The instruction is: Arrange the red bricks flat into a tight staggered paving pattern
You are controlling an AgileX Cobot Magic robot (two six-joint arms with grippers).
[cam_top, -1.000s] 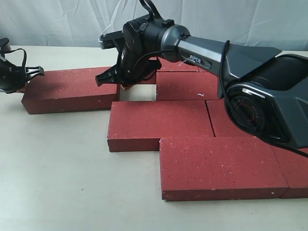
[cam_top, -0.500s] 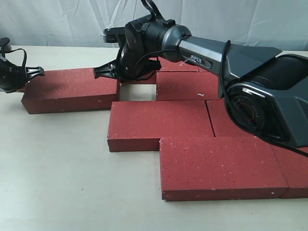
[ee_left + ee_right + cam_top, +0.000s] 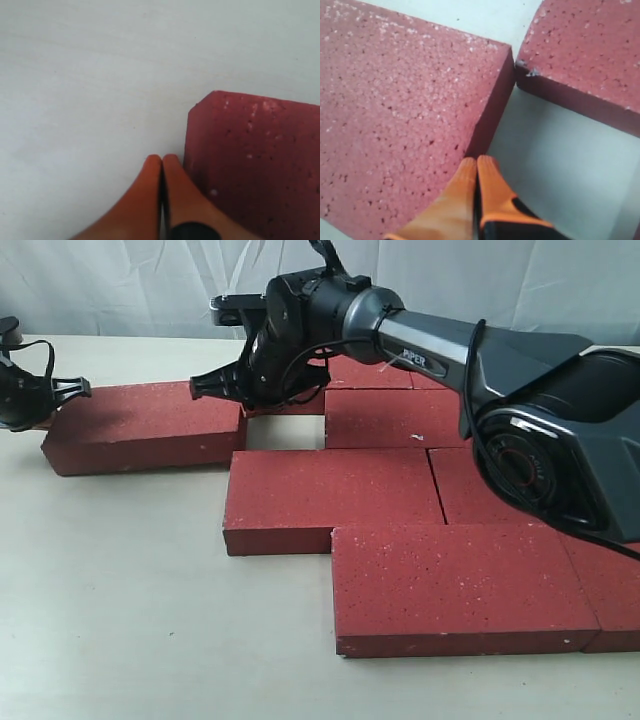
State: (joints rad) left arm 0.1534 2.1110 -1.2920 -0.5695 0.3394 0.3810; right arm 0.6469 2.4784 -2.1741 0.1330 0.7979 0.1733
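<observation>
Several red bricks lie flat in staggered rows, among them a front one (image 3: 460, 585), a middle one (image 3: 330, 495) and a back one (image 3: 385, 420). One loose brick (image 3: 140, 430) lies apart at the left. My right gripper (image 3: 250, 408) is shut and empty, its tips (image 3: 477, 162) against this brick's end face (image 3: 405, 110), in the gap before a brick with a white chip (image 3: 590, 65). My left gripper (image 3: 45, 410) is also shut and empty; its fingertips (image 3: 162, 160) rest on the table beside the brick's far corner (image 3: 255, 170).
The pale table (image 3: 120, 590) runs wide to the left and front of the bricks. A white curtain (image 3: 120, 280) hangs behind. The right arm's forearm hangs over the right bricks. A bare strip of table (image 3: 560, 160) shows between the loose brick and the back row.
My right gripper has swung a little left and up at the loose brick's right end. That brick has shifted slightly left. The left gripper has stayed put.
</observation>
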